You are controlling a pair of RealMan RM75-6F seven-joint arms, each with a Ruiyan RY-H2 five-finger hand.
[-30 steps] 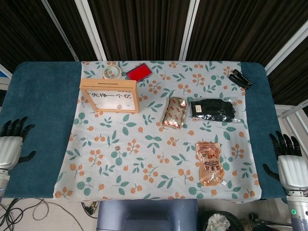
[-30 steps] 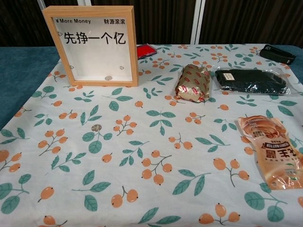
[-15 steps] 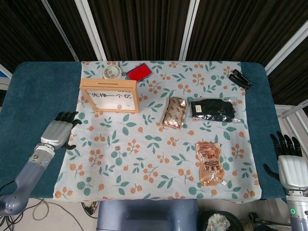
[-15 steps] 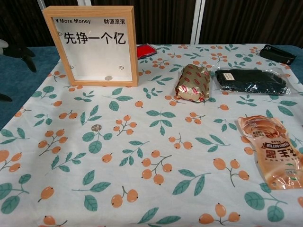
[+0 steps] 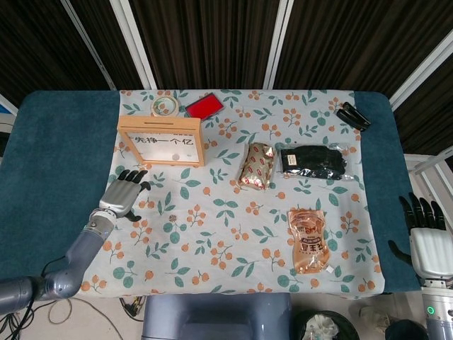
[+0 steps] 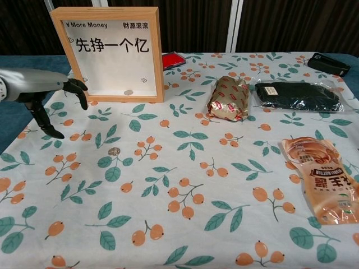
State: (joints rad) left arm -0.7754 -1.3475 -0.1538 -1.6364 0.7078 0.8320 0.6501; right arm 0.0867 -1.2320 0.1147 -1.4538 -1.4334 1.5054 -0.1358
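Note:
My left hand (image 5: 124,194) hovers over the left part of the floral tablecloth (image 5: 212,234), fingers apart and holding nothing; the chest view shows the left hand (image 6: 42,92) just in front of the wooden frame box (image 6: 109,53). A small coin (image 5: 170,218) lies on the cloth to the right of that hand, also seen as the coin (image 6: 114,151) in the chest view. Another coin (image 6: 128,92) rests inside the frame box (image 5: 161,140). My right hand (image 5: 425,237) stays off the table's right edge, fingers spread, empty.
A gold-red snack pack (image 5: 256,166), a black packet (image 5: 313,161) and an orange pouch (image 5: 308,239) lie on the right half. A tape roll (image 5: 164,106), a red ink pad (image 5: 204,105) and a black stapler (image 5: 352,116) sit along the far edge.
My left arm has swung in from the table's left edge onto the cloth, toward the frame box and the coin. The right hand has not moved.

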